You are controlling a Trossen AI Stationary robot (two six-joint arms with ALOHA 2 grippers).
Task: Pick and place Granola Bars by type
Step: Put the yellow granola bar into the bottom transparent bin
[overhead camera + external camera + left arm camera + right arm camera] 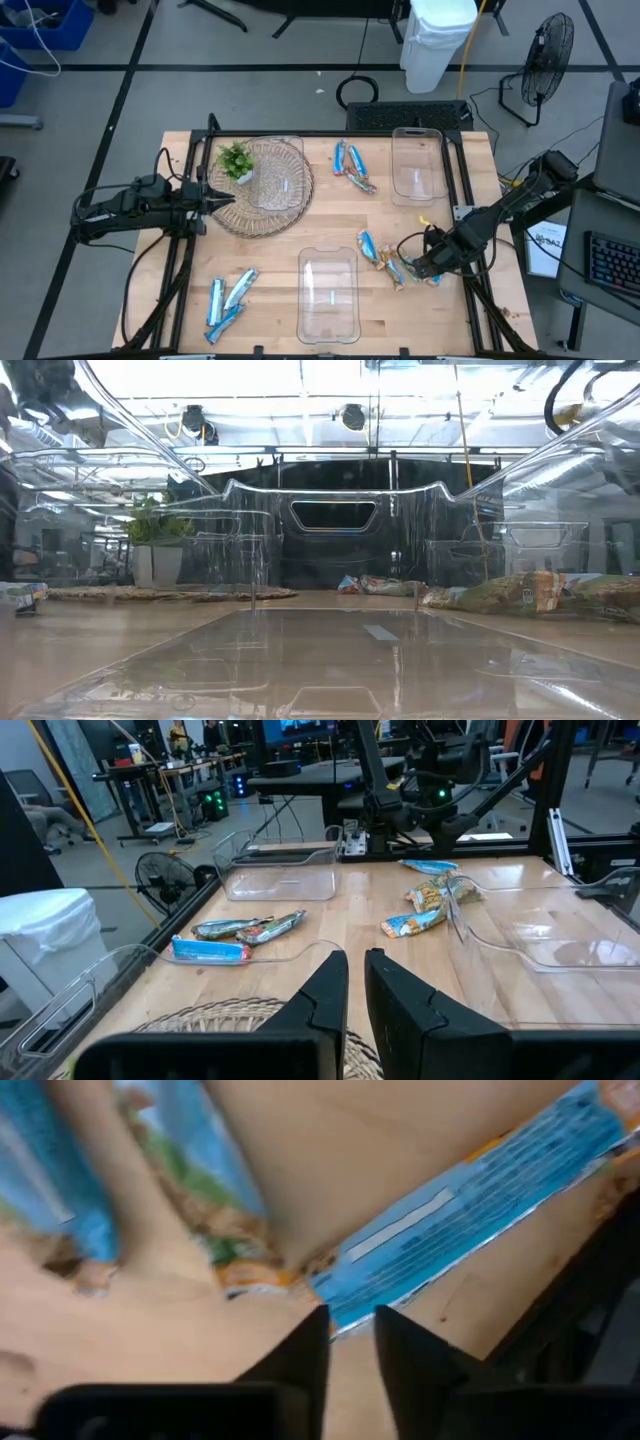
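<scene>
Granola bars lie flat on the wooden table in three groups: blue ones and a tan one near the far edge (pixel 352 166), a mixed cluster right of centre (pixel 385 255), and blue ones at the near left (pixel 228 298). My right gripper (pixel 416 268) is down at the right-hand cluster, and its wrist view shows its fingers nearly shut at one blue bar (pixel 470 1200). My left gripper (pixel 228 197) is shut and hovers level over the left rim of the wicker tray (pixel 262 222), touching nothing. My right gripper (pixel 352 1320) has the blue granola bar's end (pixel 345 1302) between its two fingertips, coming from above at a slant from the table's right. The bar lies flat on the table. The view is blurred, so I cannot tell how far the bar reaches between the fingers.
A small green plant (pixel 235 160) and a clear container sit on the wicker tray. One clear container (pixel 418 165) stands at the far right. Another (pixel 328 292) stands at the near centre and fills the low view (pixel 320 650). Bare wood lies between the groups.
</scene>
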